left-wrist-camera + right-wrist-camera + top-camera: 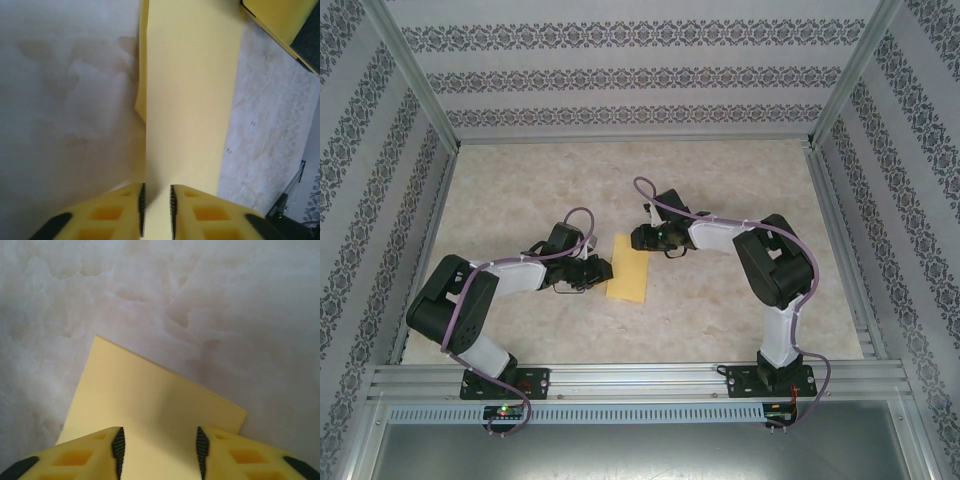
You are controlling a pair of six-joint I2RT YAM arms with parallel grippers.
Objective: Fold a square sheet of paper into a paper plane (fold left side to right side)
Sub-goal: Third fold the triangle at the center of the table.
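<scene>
- Bolted to the near rail (640, 378), the two arm bases sit closest to me. Beyond them the pale marbled table (720, 180) runs out to the patterned walls (620, 80).
- Reaching in from either side, the left arm (470, 300) and the right arm (775, 265) meet around the middle of the table.
- Between them lies the square sheet of paper (628, 268), flat on the table. From above it reads as an upright rectangle, narrower than a square. I'd judge the left half has been brought over onto the right.
- In the left wrist view a sliver of a lower layer peeks out past the sheet's left edge, so the halves don't look perfectly matched. I can't tell whether the crease has been pressed sharp.
- At the sheet's left edge, the left gripper (157, 195) has its jaws drawn nearly together, with yellow paper running up between the pads (142, 205). A thin gap shows there, and I cannot tell whether they really bite the paper.
- Over the sheet's far end, the right gripper (160, 437) stands released. Its fingers (119, 445) are well apart, with the paper flat beneath them and nothing held.
- By my reckoning this is early going: one fold at most. I see no pointed nose, no wings and nothing dart-shaped, so nearly all of the plane's folds remain.
</scene>
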